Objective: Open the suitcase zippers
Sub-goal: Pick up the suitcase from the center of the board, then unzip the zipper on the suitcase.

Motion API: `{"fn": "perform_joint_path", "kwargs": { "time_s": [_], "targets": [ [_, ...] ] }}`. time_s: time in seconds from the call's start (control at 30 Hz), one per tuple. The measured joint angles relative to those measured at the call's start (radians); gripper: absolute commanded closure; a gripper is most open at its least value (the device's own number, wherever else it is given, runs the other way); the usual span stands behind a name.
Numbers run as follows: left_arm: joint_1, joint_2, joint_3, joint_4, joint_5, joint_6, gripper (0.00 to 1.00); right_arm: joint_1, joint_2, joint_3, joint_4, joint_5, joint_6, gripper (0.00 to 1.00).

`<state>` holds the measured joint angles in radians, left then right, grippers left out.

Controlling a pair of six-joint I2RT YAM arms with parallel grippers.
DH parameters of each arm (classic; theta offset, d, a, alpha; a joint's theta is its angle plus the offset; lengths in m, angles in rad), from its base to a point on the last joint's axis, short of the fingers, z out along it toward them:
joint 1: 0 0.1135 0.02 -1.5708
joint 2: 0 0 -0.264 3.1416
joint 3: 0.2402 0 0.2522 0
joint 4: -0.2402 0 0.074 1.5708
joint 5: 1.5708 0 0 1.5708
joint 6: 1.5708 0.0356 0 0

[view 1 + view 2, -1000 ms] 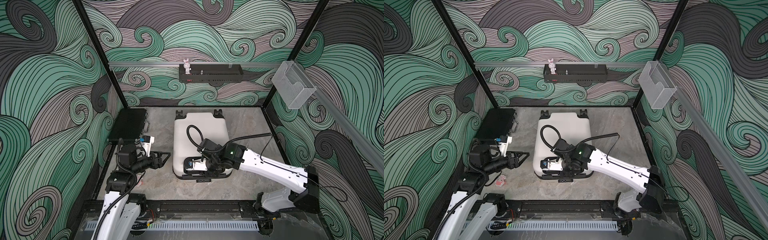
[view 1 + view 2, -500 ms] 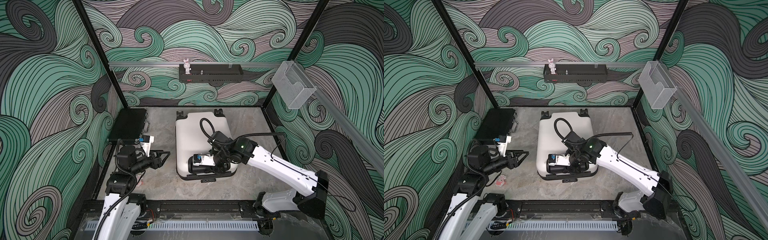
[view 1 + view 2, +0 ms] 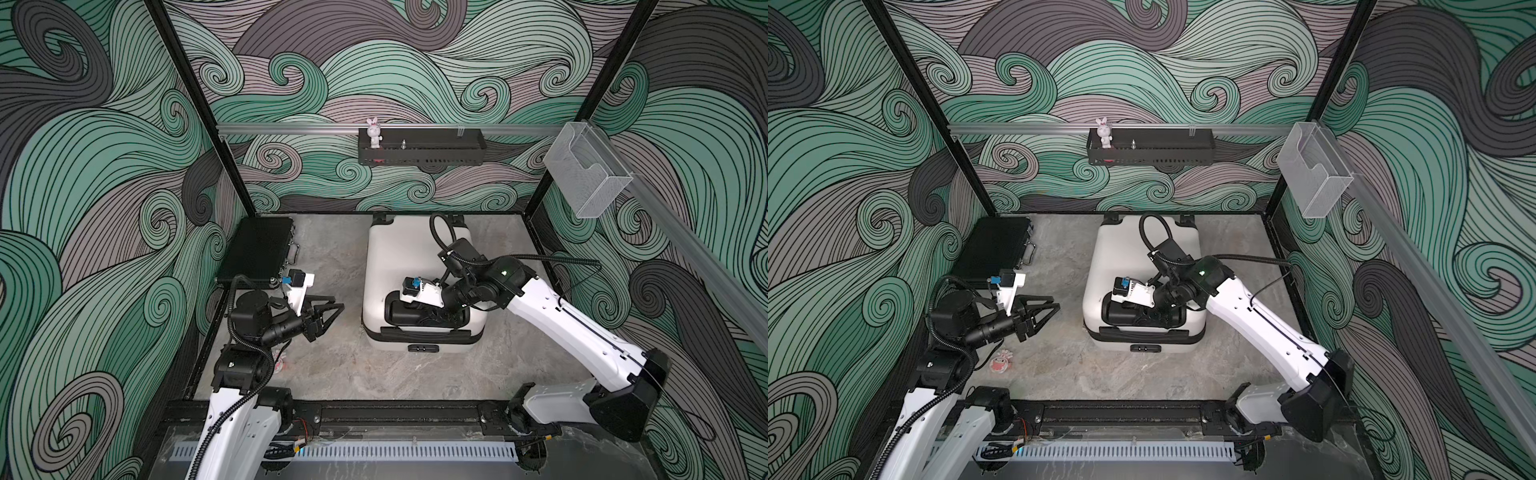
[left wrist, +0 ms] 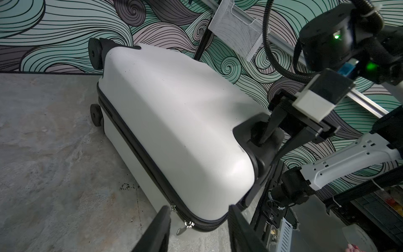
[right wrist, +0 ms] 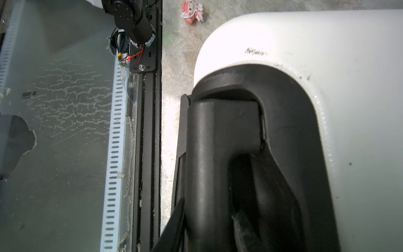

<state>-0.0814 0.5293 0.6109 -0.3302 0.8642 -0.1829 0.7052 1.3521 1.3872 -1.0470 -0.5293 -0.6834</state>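
Suitcase (image 3: 409, 253) lies near the parted, empty left claw (image 3: 338, 302), not touching; right claw (image 3: 411, 313) clamps its handle (image 5: 218, 141).

2 white arms (image 3: 582, 328), black joints (image 3: 249, 316), ribbed black cables (image 4: 266, 26), green light (image 4: 337, 36).

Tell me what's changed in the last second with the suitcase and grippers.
The right gripper, gripping the recessed black handle, dragged the small white hard-shell suitcase toward the robot's right. The left gripper narrowed its jaws, holding nothing. The flat black briefcase stayed put.
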Motion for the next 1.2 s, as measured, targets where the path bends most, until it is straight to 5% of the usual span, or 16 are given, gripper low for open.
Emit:
{"fn": "perform_joint_path", "kwargs": {
  "time_s": [1.2],
  "targets": [
    [-0.113, 0.071, 0.045, -0.144, 0.168, 0.620, 0.69, -0.137, -0.023, 0.099, -0.125, -0.191, -0.028, 0.95]
  ]
}}
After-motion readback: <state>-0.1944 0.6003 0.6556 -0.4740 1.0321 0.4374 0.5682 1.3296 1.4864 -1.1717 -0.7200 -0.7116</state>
